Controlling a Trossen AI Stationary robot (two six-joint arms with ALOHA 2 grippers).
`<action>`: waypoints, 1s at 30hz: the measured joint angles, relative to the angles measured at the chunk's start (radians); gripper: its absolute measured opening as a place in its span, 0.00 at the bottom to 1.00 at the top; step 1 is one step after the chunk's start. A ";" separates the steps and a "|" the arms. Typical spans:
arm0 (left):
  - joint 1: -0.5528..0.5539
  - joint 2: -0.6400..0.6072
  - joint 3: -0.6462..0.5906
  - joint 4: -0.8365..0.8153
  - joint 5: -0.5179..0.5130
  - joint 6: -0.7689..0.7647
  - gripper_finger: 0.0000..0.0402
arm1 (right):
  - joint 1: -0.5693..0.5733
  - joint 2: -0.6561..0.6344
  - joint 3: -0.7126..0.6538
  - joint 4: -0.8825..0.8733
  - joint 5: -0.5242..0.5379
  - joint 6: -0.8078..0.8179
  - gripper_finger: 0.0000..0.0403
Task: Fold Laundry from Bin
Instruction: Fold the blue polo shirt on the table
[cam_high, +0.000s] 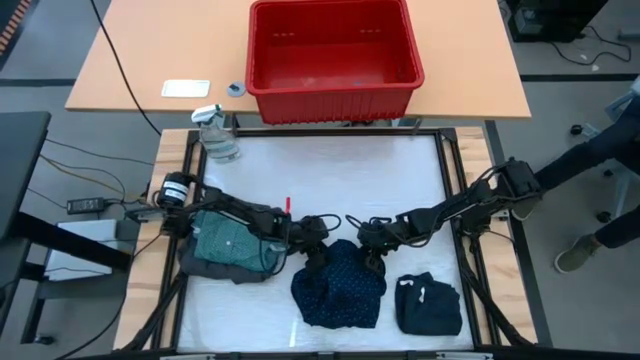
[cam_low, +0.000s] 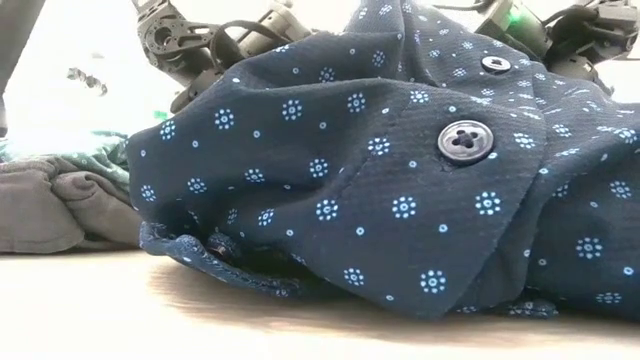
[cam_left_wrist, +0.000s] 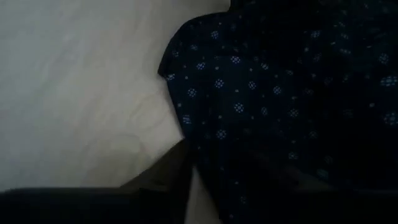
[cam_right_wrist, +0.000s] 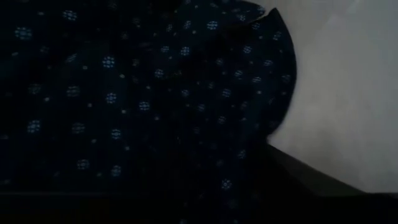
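A navy dotted shirt (cam_high: 340, 288) lies bunched on the white table near its front edge; its buttons show in the low view (cam_low: 466, 141). My left gripper (cam_high: 316, 250) and my right gripper (cam_high: 372, 252) both sit at the shirt's far edge, about a hand's width apart, closing on the cloth. A teal-green dotted piece (cam_high: 228, 238) lies on a grey piece (cam_high: 215, 268) under my left arm. A folded dark piece (cam_high: 430, 305) lies at the front right. The red bin (cam_high: 332, 52) stands on the wooden table beyond. My left gripper is closing on the navy shirt at the left part of its far edge (cam_left_wrist: 186, 134), coming slanting down from the far left. The cloth drapes over the fingers and hides the contact; only one finger (cam_left_wrist: 165, 180) shows. The edge is raised, and the rest lies on the table. My right gripper is closing on the navy shirt at the right part of its far edge (cam_right_wrist: 273, 118), coming slanting down from the far right. The cloth covers the fingers; only one finger (cam_right_wrist: 305, 177) shows beside it. The edge is raised, and the shirt's body rests on the table.
A spray bottle (cam_high: 218, 135) stands at the white table's far left corner. A white card (cam_high: 185, 88) lies on the wooden table left of the bin. A person's legs (cam_high: 600, 190) show beyond the right edge. Bare white table lies between the shirt and the far edge.
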 joint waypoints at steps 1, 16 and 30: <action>0.001 0.000 0.002 -0.001 0.000 0.014 0.27 | -0.003 -0.003 -0.001 -0.004 0.001 0.000 0.42; 0.110 -0.059 0.195 -0.290 0.053 0.323 0.01 | -0.171 -0.178 0.051 -0.250 0.201 -0.217 0.02; 0.486 -0.172 0.724 -0.838 -0.004 0.788 0.00 | -0.495 -0.343 0.494 -0.344 0.619 -0.922 0.01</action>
